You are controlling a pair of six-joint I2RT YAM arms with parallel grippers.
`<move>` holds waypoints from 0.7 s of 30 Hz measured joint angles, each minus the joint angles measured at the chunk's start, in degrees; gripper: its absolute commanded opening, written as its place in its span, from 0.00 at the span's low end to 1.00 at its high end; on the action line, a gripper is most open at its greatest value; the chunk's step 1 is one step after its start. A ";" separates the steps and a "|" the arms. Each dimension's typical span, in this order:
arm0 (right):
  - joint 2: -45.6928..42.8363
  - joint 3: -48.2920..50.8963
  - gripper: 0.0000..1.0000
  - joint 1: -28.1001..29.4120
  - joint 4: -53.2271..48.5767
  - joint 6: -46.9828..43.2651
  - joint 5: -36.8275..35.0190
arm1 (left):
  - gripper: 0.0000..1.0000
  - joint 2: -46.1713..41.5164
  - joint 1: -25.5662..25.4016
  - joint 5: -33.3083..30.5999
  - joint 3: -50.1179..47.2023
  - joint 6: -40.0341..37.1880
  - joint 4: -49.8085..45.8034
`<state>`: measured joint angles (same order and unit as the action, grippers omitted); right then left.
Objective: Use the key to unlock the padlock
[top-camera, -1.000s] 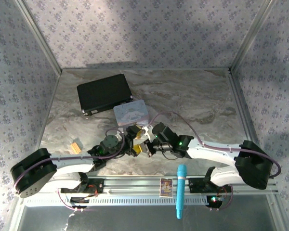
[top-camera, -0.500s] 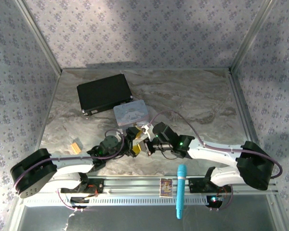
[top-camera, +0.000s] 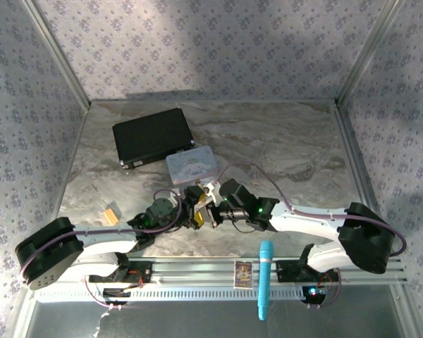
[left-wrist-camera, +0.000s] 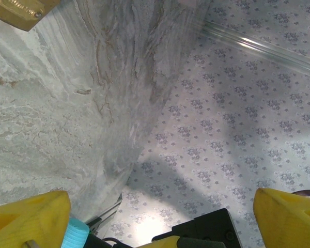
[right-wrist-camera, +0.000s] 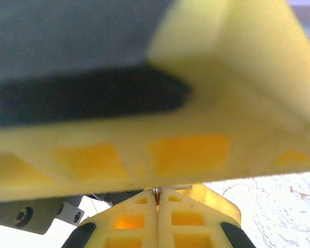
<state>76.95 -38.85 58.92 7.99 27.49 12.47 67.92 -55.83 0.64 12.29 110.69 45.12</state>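
L gripper (left-wrist-camera: 163,209) wide apart; R gripper (right-wrist-camera: 157,206) pinched together.
Brass-yellow block padlock (left-wrist-camera: 21,9) over marble table (left-wrist-camera: 51,103) ahead of L; yellow L finger (right-wrist-camera: 196,103) blocks R cam; pastel tin (top-camera: 192,165) just behind.

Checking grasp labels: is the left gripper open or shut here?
Open. The left gripper has its yellow fingers far apart at opposite sides of the left wrist view, gripping nothing.

Grey marbled tabletop (top-camera: 282,141) lies under the left gripper (top-camera: 195,207); flowered walls (top-camera: 218,49) rise beyond it, metal corner posts (top-camera: 57,51), broad soft shadows.
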 measured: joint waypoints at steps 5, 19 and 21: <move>-0.04 0.02 0.00 0.00 0.02 0.22 0.17 | 0.61 -1.03 0.52 -0.50 -0.59 0.15 -0.61; -3.43 1.77 0.00 -0.17 -0.09 0.66 0.11 | 0.25 -5.27 1.75 -1.18 -0.85 -1.66 -6.29; -3.50 2.05 0.00 -0.17 -0.11 0.68 0.09 | 0.18 -5.29 1.77 -1.18 -0.85 -1.92 -6.60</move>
<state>73.45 -36.80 58.74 7.88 28.16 12.56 62.63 -54.06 -0.54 11.44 108.77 38.52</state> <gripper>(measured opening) 0.049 0.235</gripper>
